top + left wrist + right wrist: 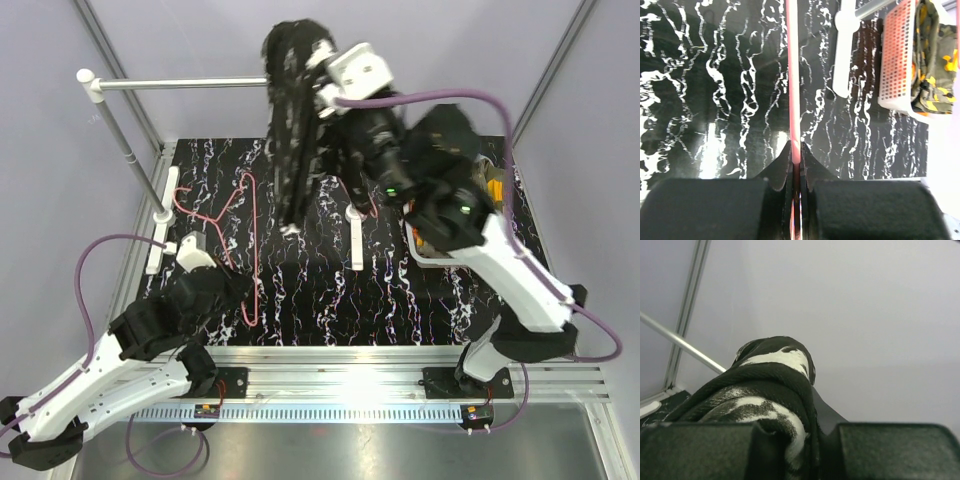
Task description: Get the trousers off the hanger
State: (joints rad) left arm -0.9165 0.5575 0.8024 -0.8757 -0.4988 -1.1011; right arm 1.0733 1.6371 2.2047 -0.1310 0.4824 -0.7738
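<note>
Left fingers (782, 172), at 7 o'clock above the worktop (330, 300), are clamped on the pink hanger (792, 75), holding it up in the air. Right fingers (826, 415), at 12 o'clock, pinch the black speckled trousers (290, 130), which hang apart from the hanger. Removal judged nearly complete.

At the upper right of the left wrist view, the top edge cuts the basket (897, 55) and the right edge cuts the camouflage trousers (936, 55) inside it. The pink hanger (792, 75) runs off the top. In the top view the right arm (520, 275) covers most of the basket, and its fingers (890, 450) are buried in the black speckled trousers (293, 130).
</note>
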